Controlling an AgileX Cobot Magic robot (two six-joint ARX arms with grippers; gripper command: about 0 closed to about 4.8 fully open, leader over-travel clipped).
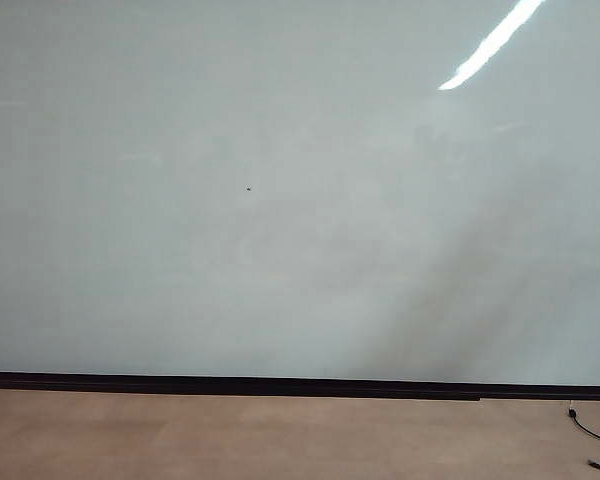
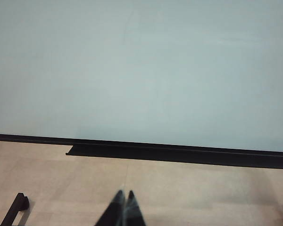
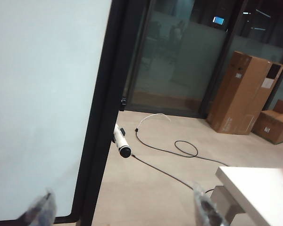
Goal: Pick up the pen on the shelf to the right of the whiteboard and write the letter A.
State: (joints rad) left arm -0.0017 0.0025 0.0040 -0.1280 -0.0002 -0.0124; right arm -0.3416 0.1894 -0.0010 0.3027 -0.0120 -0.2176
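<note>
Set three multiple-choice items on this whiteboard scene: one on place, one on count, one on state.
1. Where is the pen?
A. by the whiteboard's black edge
B. in the right end effector
C. on the white table

2. How many cardboard boxes show?
A. none
B. two
C. five

3. The left end effector's fingers are
A. wide apart
B. together
C. gripping the pen

Answers: 1 A, it juts out beside the edge strip; 2 B, a tall one and a low one; 3 B, the tips meet.

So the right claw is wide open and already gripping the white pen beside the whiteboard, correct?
Not quite. The right gripper is wide open, but it holds nothing: in the right wrist view the pen sits apart from it, sticking out past the whiteboard edge.
</note>
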